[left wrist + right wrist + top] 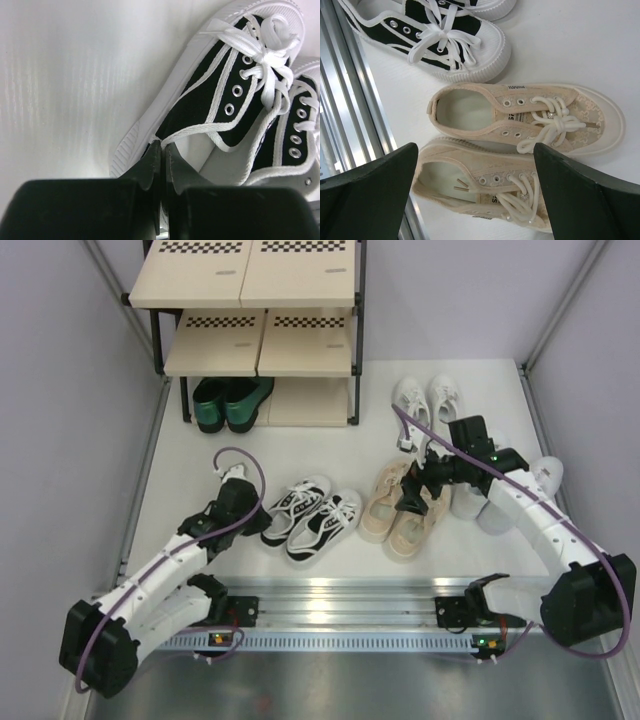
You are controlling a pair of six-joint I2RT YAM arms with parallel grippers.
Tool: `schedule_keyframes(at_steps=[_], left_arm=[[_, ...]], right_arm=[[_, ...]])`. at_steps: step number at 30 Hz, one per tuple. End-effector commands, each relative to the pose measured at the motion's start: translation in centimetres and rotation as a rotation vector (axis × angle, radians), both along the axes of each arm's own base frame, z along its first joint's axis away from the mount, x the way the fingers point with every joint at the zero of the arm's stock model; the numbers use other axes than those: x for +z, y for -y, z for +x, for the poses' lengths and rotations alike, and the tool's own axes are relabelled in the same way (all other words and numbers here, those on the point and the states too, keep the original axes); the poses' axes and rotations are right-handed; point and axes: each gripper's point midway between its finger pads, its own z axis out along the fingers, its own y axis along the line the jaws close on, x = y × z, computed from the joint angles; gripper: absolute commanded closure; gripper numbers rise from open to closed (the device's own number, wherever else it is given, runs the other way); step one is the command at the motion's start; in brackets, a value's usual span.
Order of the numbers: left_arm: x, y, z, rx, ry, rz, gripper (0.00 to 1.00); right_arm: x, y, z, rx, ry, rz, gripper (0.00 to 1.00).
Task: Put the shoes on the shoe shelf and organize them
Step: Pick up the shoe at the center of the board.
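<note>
The black-and-white sneakers point(310, 518) lie side by side on the white table. My left gripper point(258, 512) is shut on the heel rim of the left black-and-white sneaker point(215, 100), its fingertips point(154, 150) pinching the white-trimmed collar. My right gripper point(475, 150) hangs open above the beige sneakers point(400, 512), with the nearer beige sneaker point(485, 185) between its spread fingers and untouched. The shoe shelf point(250, 280) stands at the back, with the dark green shoes point(228, 403) on its lowest board. The small white sneakers point(428, 400) sit back right. The right arm partly hides the larger pale grey sneakers point(520, 490).
A ribbed aluminium rail point(340, 595) runs along the near edge between the arm bases. Grey walls close in both sides of the table. The shelf's black legs point(353, 390) stand just left of the small white sneakers.
</note>
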Motion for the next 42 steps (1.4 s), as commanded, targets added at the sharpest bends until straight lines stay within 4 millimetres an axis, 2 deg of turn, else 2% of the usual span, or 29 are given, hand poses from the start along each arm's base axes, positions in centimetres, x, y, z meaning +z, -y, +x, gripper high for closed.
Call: schedule_keyframes(at_steps=[1,5,6,8,9,11,12,14,15,17,18,19,22,24,26,28,29,38,39,42], left_arm=[[4.1,1.6,1.3,-0.069,0.157,-0.068,1.0],[7.6,1.8,1.4,-0.103,0.278,-0.108,1.0],[9.4,1.8,1.4,-0.108,0.335,-0.126,1.0],[11.0,1.9,1.4,-0.122,0.382,-0.148,1.0],[12.7,2.2,1.4,-0.13,0.423,-0.174,1.0],[13.8,2.9,1.3,-0.151,0.431,-0.217,1.0],[14.7,4.3,0.9,-0.211,0.427,-0.268,1.0],[15.1,5.2,0.8,-0.228,0.411,-0.322,1.0],[15.1,5.6,0.8,-0.239,0.399,-0.339,1.0],[16.0,6.8,0.6,-0.268,0.404,-0.408,1.0],[16.2,7.1,0.7,-0.274,0.403,-0.427,1.0],[17.0,7.5,0.8,-0.288,0.429,-0.458,1.0],[17.7,8.5,0.6,-0.307,0.415,-0.523,1.0],[18.3,9.1,0.7,-0.318,0.42,-0.551,1.0],[19.0,9.7,0.6,-0.33,0.438,-0.577,1.0],[18.6,10.2,0.4,-0.344,0.414,-0.591,1.0],[19.2,10.5,0.5,-0.35,0.432,-0.618,1.0],[19.2,12.3,0.1,-0.383,0.408,-0.652,1.0],[19.2,12.5,0.0,-0.389,0.407,-0.655,1.0],[19.5,13.3,-0.3,-0.405,0.412,-0.679,1.0]], right_arm=[[0.9,-0.5,-0.2,0.04,0.043,0.031,0.01],[1.2,-0.7,-0.6,0.065,0.029,0.033,0.01],[1.6,-0.9,-0.4,0.077,0.023,0.039,0.01],[1.7,-1.0,-0.8,0.094,-0.012,0.039,0.01],[2.5,-1.5,-0.4,0.108,-0.016,0.06,0.01],[3.3,-2.0,-0.4,0.115,-0.056,0.088,0.0],[4.3,-2.7,-0.1,0.119,-0.077,0.12,0.01],[6.2,-3.5,0.2,0.095,-0.121,0.176,0.01],[7.1,-4.2,1.1,0.081,-0.111,0.218,0.01],[8.3,-4.9,1.9,-0.048,-0.215,0.281,0.01],[9.5,-5.2,4.1,-0.118,-0.147,0.315,0.01],[10.0,-5.3,4.5,-0.228,-0.236,0.358,0.01],[10.5,-4.7,6.6,-0.431,-0.225,0.407,0.01],[10.3,-4.4,6.4,-0.518,-0.264,0.44,0.01],[9.6,-4.6,6.1,-0.546,-0.302,0.467,0.01],[9.1,-5.1,5.6,-0.558,-0.362,0.49,0.0],[8.8,-5.2,5.6,-0.551,-0.37,0.506,0.01],[9.0,-7.0,5.3,-0.501,-0.471,0.591,0.0],[10.0,-7.2,5.1,-0.465,-0.448,0.625,0.01],[10.0,-7.3,4.5,-0.469,-0.468,0.639,0.02]])
